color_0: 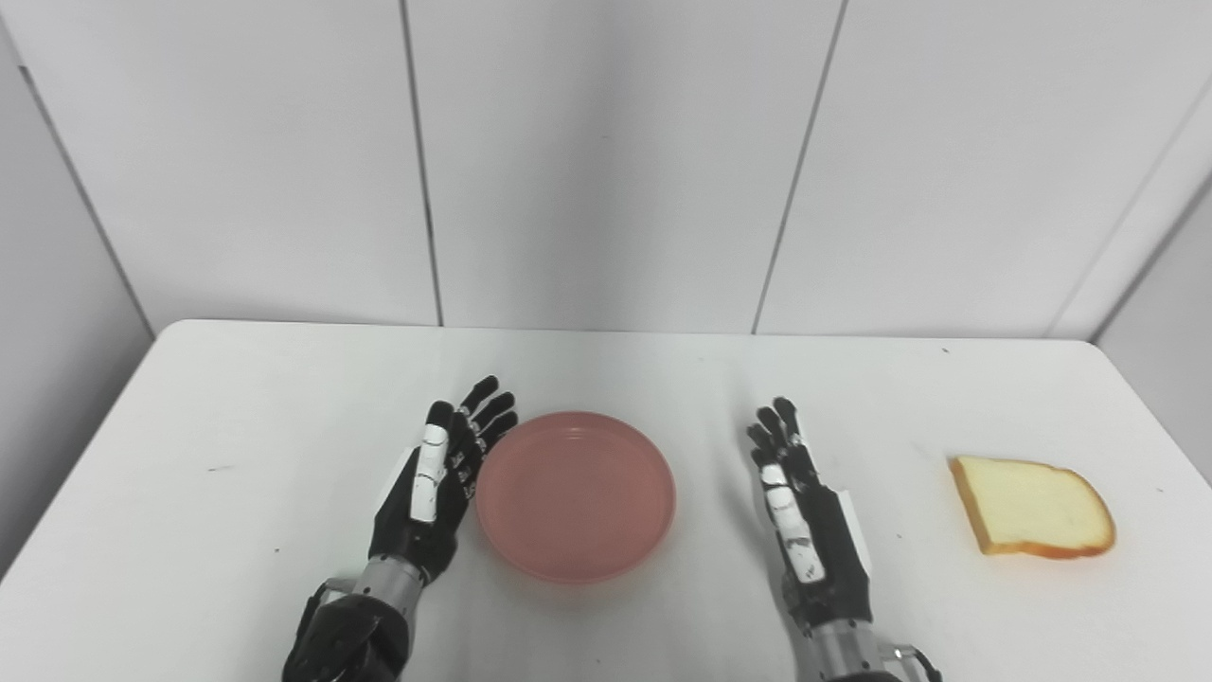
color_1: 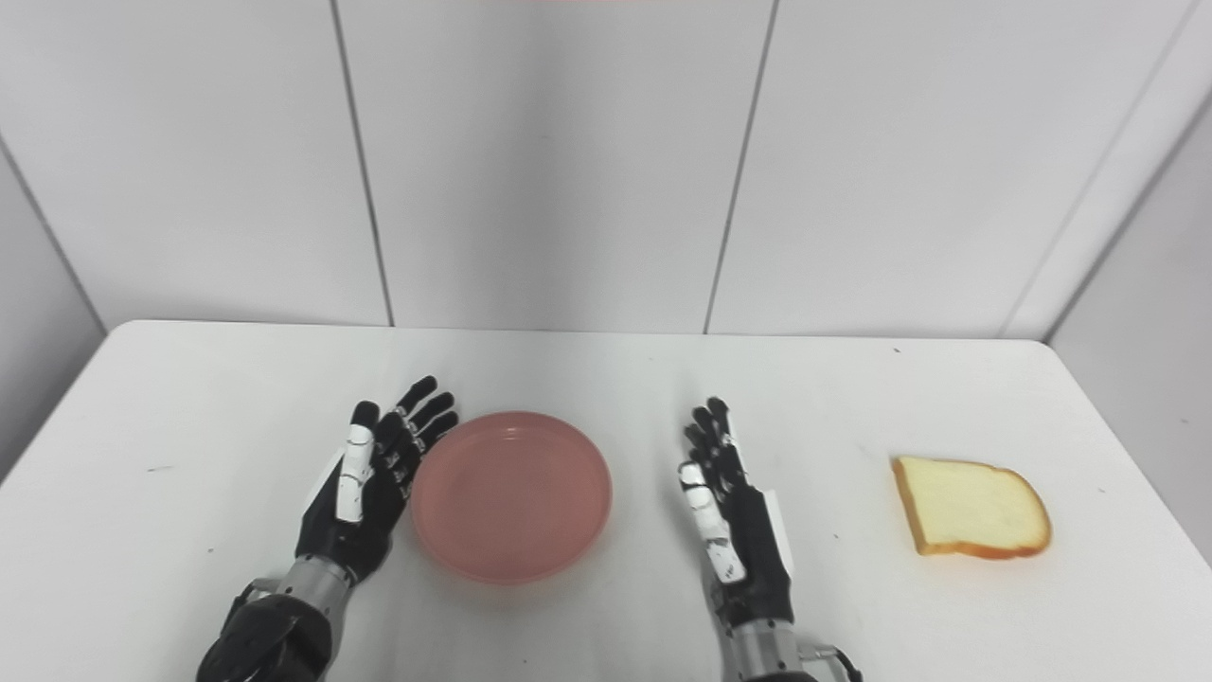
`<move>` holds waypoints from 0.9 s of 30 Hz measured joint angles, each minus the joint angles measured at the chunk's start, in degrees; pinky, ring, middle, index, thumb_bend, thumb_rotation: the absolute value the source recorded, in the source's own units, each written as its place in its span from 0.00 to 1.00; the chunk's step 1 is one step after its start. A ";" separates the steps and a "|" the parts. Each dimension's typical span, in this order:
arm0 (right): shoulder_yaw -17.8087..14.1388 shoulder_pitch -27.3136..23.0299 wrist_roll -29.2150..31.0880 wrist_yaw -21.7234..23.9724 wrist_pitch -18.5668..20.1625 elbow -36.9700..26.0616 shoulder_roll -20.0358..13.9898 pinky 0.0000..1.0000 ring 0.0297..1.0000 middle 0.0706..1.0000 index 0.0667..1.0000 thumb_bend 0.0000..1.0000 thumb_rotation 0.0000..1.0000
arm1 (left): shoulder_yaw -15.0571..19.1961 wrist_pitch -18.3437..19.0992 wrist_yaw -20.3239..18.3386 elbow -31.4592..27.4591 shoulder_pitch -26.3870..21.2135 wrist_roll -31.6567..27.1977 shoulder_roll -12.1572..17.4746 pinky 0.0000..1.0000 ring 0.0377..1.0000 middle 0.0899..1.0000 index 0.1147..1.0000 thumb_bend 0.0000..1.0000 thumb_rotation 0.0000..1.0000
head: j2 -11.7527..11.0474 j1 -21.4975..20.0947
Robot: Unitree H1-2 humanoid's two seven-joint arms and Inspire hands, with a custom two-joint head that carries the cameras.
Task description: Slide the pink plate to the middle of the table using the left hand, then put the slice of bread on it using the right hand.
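The round pink plastic plate [color_0: 576, 495] is seen mid white worktop [color_0: 237, 417], left hand [color_0: 437, 493] against its rim, fingers spread, holding nothing. Contact can't really be confirmed. Right hand [color_0: 805, 516] open too; the crusted white bread slice [color_0: 1032, 507] lies far right. Both forearms are cut off.

Pink plate [color_0: 576, 494]: round, shallow, raised rim, smooth matte pink, nothing on it. Sits flat on the white table [color_0: 237, 426], near the middle, slightly toward the near edge.

Slice of bread [color_0: 1032, 508]: pale cream crumb, golden-brown crust around the edge, one straight side and one rounded side. Lies flat on the table top, far out to the right, well apart from the plate. Straight side faces the plate, rounded end points toward the table's right edge. Whole, no bite or tear visible.
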 measured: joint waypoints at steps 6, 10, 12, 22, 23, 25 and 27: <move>0.40 0.01 -0.41 -0.06 2.29 -3.44 0.00 1.00 0.95 0.96 0.99 0.61 0.78 | -0.98 -0.54 1.60 -0.55 0.59 2.33 -1.45 1.00 0.97 0.94 0.92 0.80 1.00 | 0.90 -1.51; 0.42 0.29 -0.04 0.07 3.30 -4.09 -0.16 1.00 0.95 0.97 0.99 0.63 0.76 | -1.56 -0.78 2.36 -1.00 1.15 3.46 -2.21 1.00 0.97 0.95 0.93 0.80 0.99 | 1.60 -0.81; 0.44 0.42 0.19 0.28 4.34 -4.59 -0.53 1.00 0.95 0.96 0.99 0.64 0.76 | -1.89 -1.73 2.96 -0.68 1.38 3.84 -3.01 1.00 0.97 0.95 0.94 0.80 1.00 | 1.34 -0.81; -0.48 -1.35 0.73 5.87 9.59 -9.32 -11.58 0.91 0.90 0.90 0.93 0.68 0.65 | -3.21 -5.85 6.03 2.61 0.37 8.29 -5.69 1.00 0.97 0.97 0.95 0.78 1.00 | -0.95 -3.27; -0.64 -2.27 0.88 7.22 10.65 -10.47 -14.13 0.88 0.89 0.89 0.92 0.68 0.61 | -3.22 -6.02 6.21 2.98 0.15 8.63 -5.76 1.00 0.97 0.97 0.96 0.77 1.00 | -1.56 -3.44; -1.26 -4.03 0.89 9.09 11.65 -12.55 -19.01 0.83 0.87 0.87 0.91 0.72 0.58 | -3.27 -6.32 6.65 3.50 -0.10 8.86 -5.92 1.00 0.98 0.97 0.97 0.75 1.00 | -1.56 -3.45; -2.07 -5.09 -0.42 9.81 11.89 -14.18 -22.75 0.81 0.85 0.85 0.89 0.74 0.58 | -3.22 -6.60 7.12 4.05 -0.39 8.96 -6.26 1.00 0.98 0.98 0.98 0.73 1.00 | -2.35 -3.80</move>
